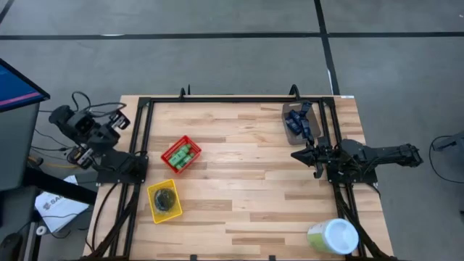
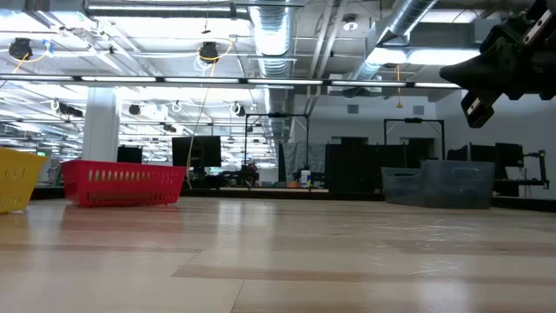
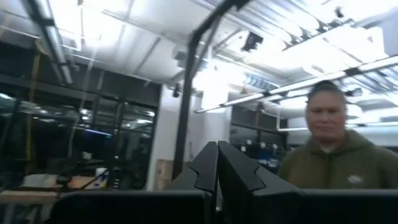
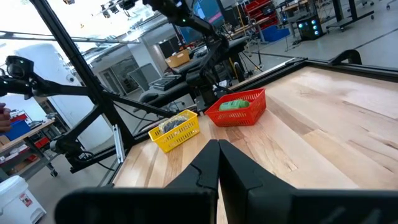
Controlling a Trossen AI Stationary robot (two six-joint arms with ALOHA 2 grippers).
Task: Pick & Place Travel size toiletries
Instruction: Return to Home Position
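Bright green little bottles [image 1: 183, 154] lie in the red bin [image 1: 171, 161], also seen in the right wrist view [image 4: 235, 104]. Dark grey discs [image 1: 167, 198] sit in the yellow bin [image 1: 154, 208]. Dark blue flat tubes [image 1: 297, 119] lie in the grey-brown bin [image 1: 288, 130] at the far right. My right gripper [image 1: 294, 154] hovers shut and empty above the table, just near of that bin, pointing toward the table's left [image 4: 219, 155]. My left arm [image 1: 90, 130] moves folded off the table's left edge, its gripper [image 3: 217, 163] shut.
A large pale green-and-white tub [image 1: 333, 236] lies at the near right corner. A black frame [image 1: 217, 100] runs along the table's far and side edges. Bare wood spans the table's middle [image 1: 246, 181]. A person [image 3: 329, 155] stands in the room beyond the left arm.
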